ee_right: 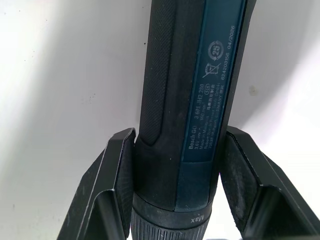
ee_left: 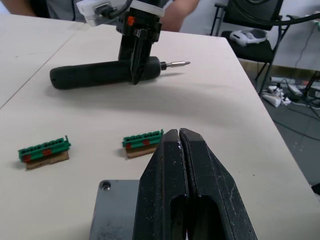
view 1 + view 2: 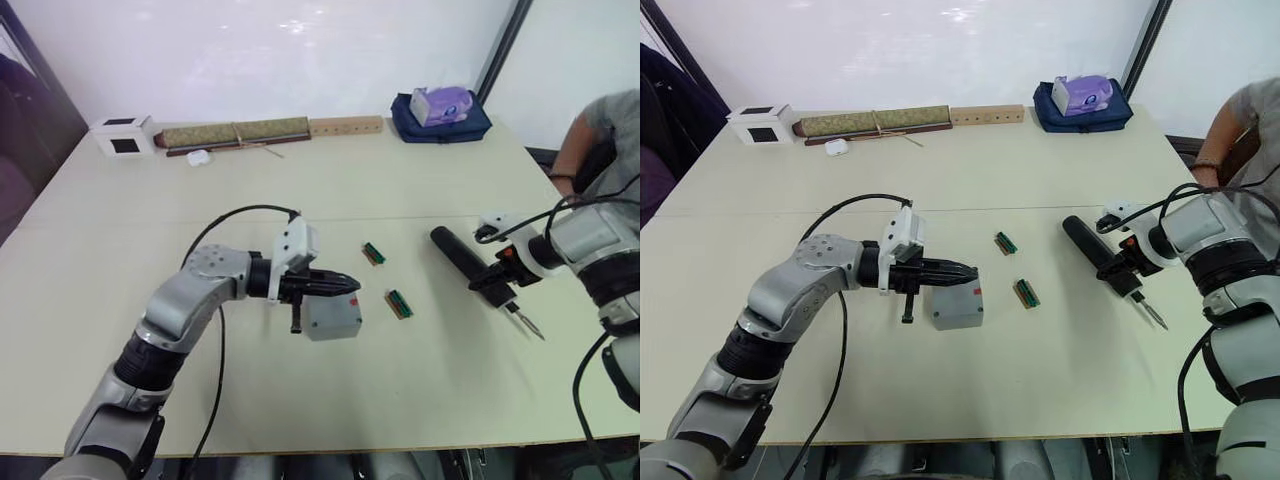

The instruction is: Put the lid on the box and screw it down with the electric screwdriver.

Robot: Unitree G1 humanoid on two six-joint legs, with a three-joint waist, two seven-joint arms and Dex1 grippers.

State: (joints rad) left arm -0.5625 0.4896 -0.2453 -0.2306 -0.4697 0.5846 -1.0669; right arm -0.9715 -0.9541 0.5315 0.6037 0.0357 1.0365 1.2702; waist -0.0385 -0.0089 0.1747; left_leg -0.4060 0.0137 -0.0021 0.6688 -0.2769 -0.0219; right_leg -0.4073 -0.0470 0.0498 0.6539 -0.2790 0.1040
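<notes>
The grey box (image 3: 335, 322) stands mid-table, and the flat grey lid (image 2: 112, 210) with a corner screw hole lies on top of it. My left gripper (image 3: 345, 284) is shut, and its joined fingertips rest over the lid's far edge. To the right, the black electric screwdriver (image 3: 458, 255) lies on the table with its metal bit (image 3: 528, 325) pointing toward the near right. My right gripper (image 1: 177, 135) straddles it near the bit end. Its fingers (image 1: 117, 165) press against both sides of the black body.
Two small green circuit boards (image 3: 374, 253) (image 3: 399, 303) lie between the box and the screwdriver. At the back are a white cube (image 3: 122, 135), a long rolled mat (image 3: 235, 132), a wooden bar (image 3: 345, 126) and a blue bag (image 3: 440, 115). A person (image 3: 600, 130) sits at the right edge.
</notes>
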